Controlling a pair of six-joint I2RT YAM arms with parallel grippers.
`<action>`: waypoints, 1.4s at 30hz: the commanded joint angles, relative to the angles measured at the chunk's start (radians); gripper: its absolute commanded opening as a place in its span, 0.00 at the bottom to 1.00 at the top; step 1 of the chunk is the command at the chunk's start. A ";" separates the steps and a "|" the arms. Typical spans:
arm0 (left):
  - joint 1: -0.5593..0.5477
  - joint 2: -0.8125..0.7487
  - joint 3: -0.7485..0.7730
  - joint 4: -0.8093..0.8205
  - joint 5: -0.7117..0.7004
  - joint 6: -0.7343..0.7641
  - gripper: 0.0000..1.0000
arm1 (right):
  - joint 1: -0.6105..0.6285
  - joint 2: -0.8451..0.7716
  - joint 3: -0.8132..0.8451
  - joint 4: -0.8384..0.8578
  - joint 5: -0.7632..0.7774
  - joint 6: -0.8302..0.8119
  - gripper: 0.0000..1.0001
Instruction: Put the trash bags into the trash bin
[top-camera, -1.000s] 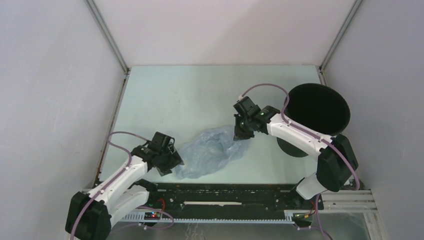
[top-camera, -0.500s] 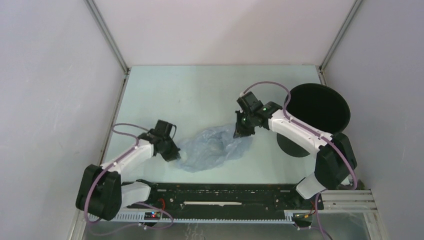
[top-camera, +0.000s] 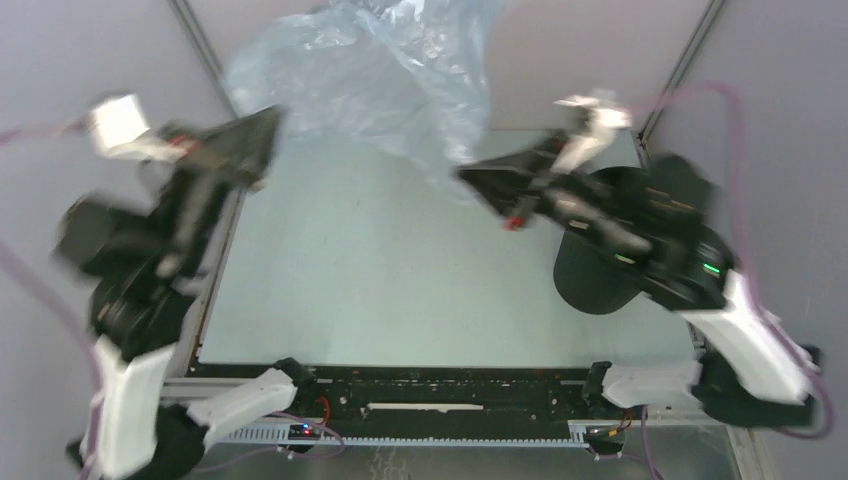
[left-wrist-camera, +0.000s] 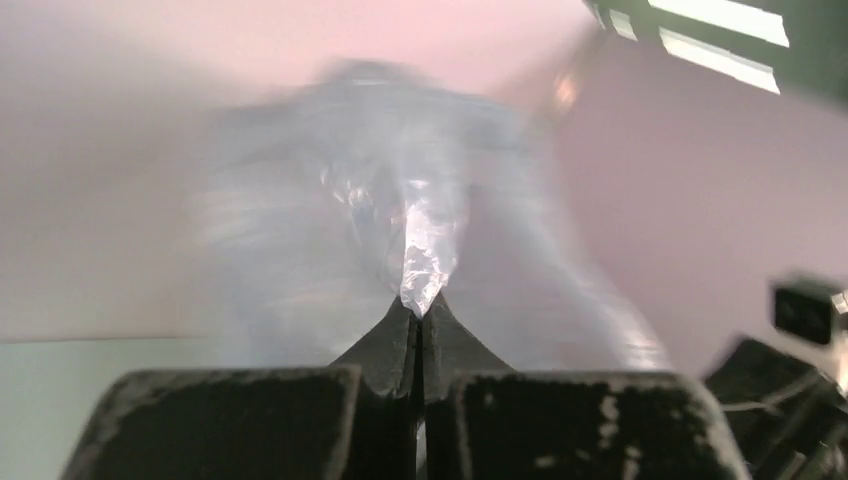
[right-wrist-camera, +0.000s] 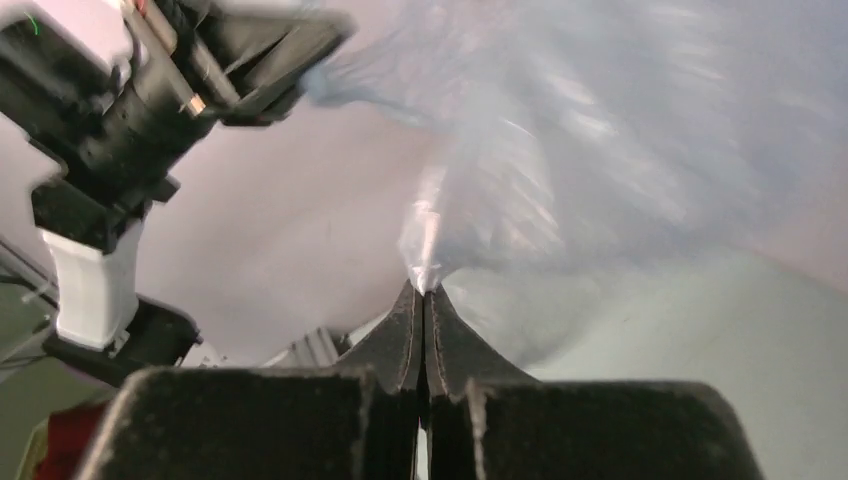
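Top: trash bag aloft, spread betw left tool & right tool, well above surface; trash bin at R.
L wrist: left tool clenched on bag film.
R wrist: right tool same.
Judgement: hold film taut, lower centred over bin.

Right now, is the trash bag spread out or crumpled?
Spread out: the trash bag hangs wide in air between left pincer and right pincer.

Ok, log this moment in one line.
left gripper: shut on trash bag | right gripper: shut on trash bag | trash bag: aloft between both | trash bin: bag not inside
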 joint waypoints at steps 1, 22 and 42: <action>0.052 -0.187 -0.401 -0.083 -0.324 -0.034 0.00 | -0.078 -0.264 -0.529 0.328 0.145 -0.047 0.00; 0.315 0.017 -0.251 -0.188 0.246 -0.251 0.00 | -0.294 0.192 -0.007 -0.328 -0.210 0.134 0.00; 0.244 -0.211 -1.071 -0.009 0.260 -0.270 0.00 | -0.262 0.011 -0.828 -0.063 -0.289 0.157 0.00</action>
